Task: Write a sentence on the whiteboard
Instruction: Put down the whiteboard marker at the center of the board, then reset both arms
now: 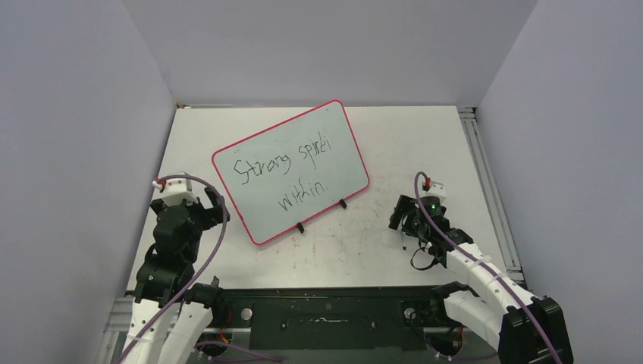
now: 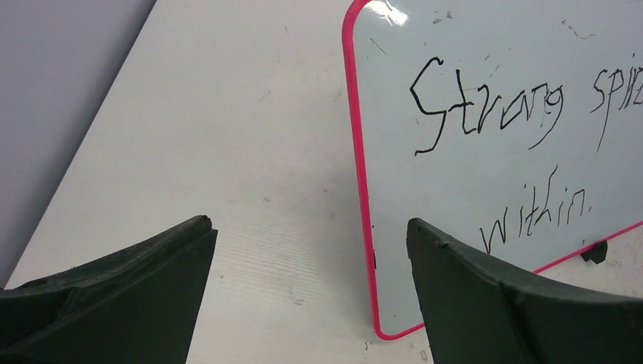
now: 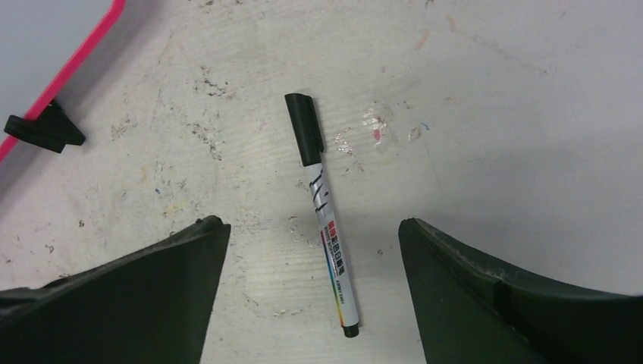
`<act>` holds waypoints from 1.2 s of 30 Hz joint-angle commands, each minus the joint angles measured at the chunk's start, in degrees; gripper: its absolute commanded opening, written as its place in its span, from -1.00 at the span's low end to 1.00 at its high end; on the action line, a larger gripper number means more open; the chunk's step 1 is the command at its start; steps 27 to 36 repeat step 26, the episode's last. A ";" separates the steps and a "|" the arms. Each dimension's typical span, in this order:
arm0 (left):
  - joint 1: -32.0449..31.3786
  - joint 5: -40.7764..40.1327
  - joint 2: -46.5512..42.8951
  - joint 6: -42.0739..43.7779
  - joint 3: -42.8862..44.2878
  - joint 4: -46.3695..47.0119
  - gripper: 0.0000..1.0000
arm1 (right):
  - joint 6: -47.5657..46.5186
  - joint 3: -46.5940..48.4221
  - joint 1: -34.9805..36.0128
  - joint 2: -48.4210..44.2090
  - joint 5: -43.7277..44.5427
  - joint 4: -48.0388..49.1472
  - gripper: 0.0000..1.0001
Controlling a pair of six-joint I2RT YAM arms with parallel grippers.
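Observation:
The whiteboard point(image 1: 303, 144) with its pink-red rim lies tilted on the table, and the sentence point(image 1: 282, 176) "Strong spirit within." stands on it in black script in two lines point(image 2: 493, 106). My left gripper point(image 1: 213, 203) is raised open beside the board's left edge point(image 2: 362, 189), holding nothing. To the right of the board my right gripper point(image 1: 403, 225) is open just above the table. Between its fingers lies a capped white marker point(image 3: 324, 206), flat on the table and touched by neither finger.
Small black feet point(image 1: 343, 203) stick out under the board's near edge; one foot point(image 3: 44, 129) shows in the right wrist view. The tabletop point(image 1: 425, 144) is white and scuffed. Grey walls close in on three sides, and a metal rail point(image 1: 485, 174) runs along the right edge.

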 commanded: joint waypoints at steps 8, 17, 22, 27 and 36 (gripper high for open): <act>0.27 -5.76 -1.82 -2.09 3.04 2.01 0.92 | -7.72 7.74 -0.38 -9.17 4.15 -1.36 0.80; 0.34 -5.86 -6.27 -1.05 2.39 2.98 0.92 | -13.57 10.86 -0.38 -25.47 8.36 1.03 0.80; 0.29 -4.98 -5.98 0.08 2.59 2.79 0.92 | -14.60 13.55 -0.40 -24.80 8.40 -1.29 0.80; 0.36 -5.08 -4.61 -0.07 3.26 2.20 0.93 | -14.75 14.15 -0.38 -24.69 8.27 -1.38 0.80; 0.36 -5.08 -4.61 -0.07 3.26 2.20 0.93 | -14.75 14.15 -0.38 -24.69 8.27 -1.38 0.80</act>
